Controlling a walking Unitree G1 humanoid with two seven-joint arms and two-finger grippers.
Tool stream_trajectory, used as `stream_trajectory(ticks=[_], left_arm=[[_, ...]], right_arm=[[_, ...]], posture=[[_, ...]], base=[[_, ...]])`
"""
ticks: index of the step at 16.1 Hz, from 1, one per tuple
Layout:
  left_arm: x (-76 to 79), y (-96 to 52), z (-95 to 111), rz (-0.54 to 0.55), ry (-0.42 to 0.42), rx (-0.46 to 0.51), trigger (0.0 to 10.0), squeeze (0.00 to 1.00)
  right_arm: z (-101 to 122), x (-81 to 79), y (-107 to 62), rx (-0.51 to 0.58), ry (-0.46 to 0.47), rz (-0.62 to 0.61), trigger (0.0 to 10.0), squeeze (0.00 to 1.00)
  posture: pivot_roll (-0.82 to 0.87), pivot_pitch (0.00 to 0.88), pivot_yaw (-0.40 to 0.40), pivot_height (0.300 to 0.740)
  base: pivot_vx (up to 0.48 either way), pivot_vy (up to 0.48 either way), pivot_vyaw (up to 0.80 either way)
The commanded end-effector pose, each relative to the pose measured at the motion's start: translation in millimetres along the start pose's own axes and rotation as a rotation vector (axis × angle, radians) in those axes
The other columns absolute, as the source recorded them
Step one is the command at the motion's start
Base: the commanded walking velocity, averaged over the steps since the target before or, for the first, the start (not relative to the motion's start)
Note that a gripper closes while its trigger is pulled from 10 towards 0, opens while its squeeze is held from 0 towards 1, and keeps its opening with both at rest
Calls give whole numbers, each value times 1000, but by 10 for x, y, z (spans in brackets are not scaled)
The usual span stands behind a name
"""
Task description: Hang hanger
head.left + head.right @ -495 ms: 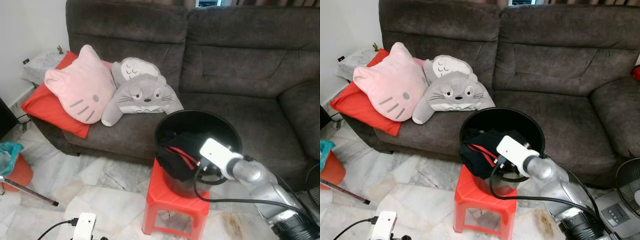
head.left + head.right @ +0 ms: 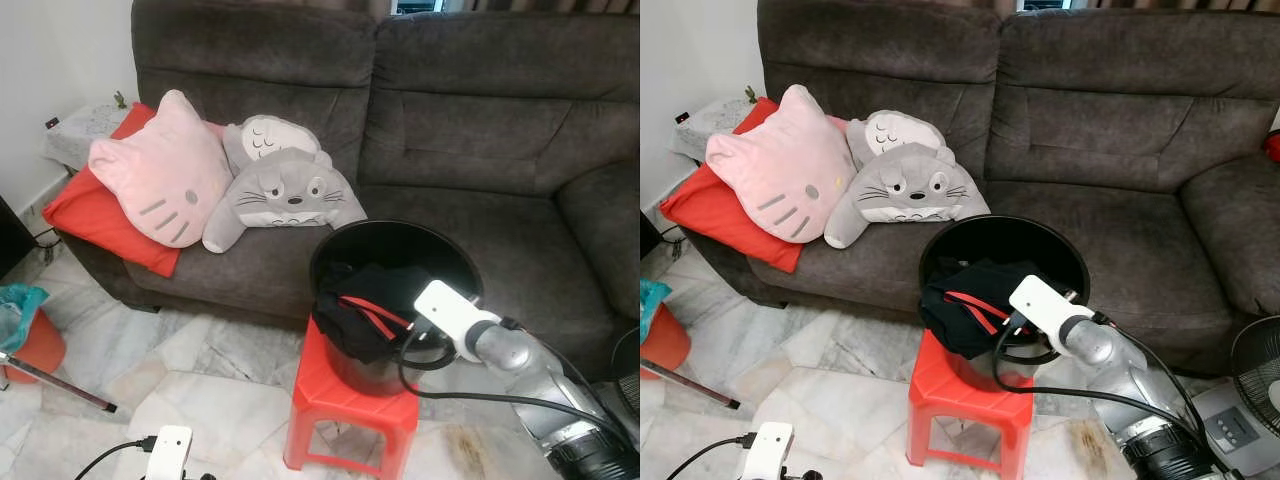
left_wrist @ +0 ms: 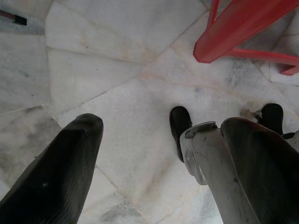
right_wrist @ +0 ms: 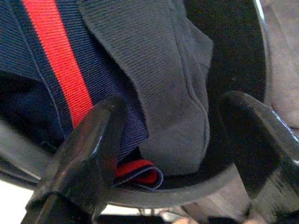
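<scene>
**Right wrist view: arm backs off the bucket with nothing held**

Right wrist view looks along the right gripper (image 4: pixel 168 140), whose two black fingers stand well apart with nothing between them, hanging over dark clothing (image 4: pixel 154 88) with a red stripe that lies piled in the black bucket (image 4: pixel 259 60). In the head views the bucket sits on a red stool (image 2: pixel 350 405) in front of the sofa (image 2: pixel 480 110).

Compared with half a second ago, the right wrist has slid a little toward four o'clock, away from the heap and out toward the bucket's near rim; the clothing looks undisturbed. I judge this a retreat or a re-aim, not a lift.

No hanger can be made out; if there is one, it is hidden in the clothing.

The left gripper (image 3: pixel 159 154) hangs idle above the marble floor (image 3: pixel 117 60), fingers apart.
</scene>
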State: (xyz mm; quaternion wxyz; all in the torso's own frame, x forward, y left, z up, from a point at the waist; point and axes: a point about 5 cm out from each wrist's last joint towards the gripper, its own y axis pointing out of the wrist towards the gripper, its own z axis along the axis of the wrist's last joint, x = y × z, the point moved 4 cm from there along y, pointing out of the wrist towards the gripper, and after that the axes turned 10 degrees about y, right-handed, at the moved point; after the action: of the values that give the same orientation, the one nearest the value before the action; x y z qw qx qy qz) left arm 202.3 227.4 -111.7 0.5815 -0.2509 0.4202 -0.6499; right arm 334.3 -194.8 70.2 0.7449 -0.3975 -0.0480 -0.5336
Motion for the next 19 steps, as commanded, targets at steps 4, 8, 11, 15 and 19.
stream_trajectory(ticks=[4, 8, 11, 15, 19], left_arm=[[-13, 0, -8, 4, 15, -10, 10000, 0], [-14, -1, -9, 6, 18, -9, 10000, 0], [-12, -1, -10, 6, 22, -10, 10000, 0], [-12, 0, -7, 5, 24, -8, 10000, 0], [-14, 0, -2, 7, 26, -6, 10000, 0]], right_arm=[[86, 139, 0, 38, -3, -57, 10000, 0], [115, 128, 7, 58, -12, -54, 10000, 0], [153, 103, 27, 77, -37, -38, 10000, 0], [150, 157, 53, 85, -63, -83, 10000, 0], [251, 210, 56, 145, -81, -126, 10000, 0]], posture=[[10, 0, 20, 732], [10, 0, 20, 732], [13, 0, 19, 732], [13, 0, 20, 732], [14, 0, 20, 732]], base=[[0, 0, 0], [0, 0, 0], [0, 0, 0], [0, 0, 0], [0, 0, 0]])
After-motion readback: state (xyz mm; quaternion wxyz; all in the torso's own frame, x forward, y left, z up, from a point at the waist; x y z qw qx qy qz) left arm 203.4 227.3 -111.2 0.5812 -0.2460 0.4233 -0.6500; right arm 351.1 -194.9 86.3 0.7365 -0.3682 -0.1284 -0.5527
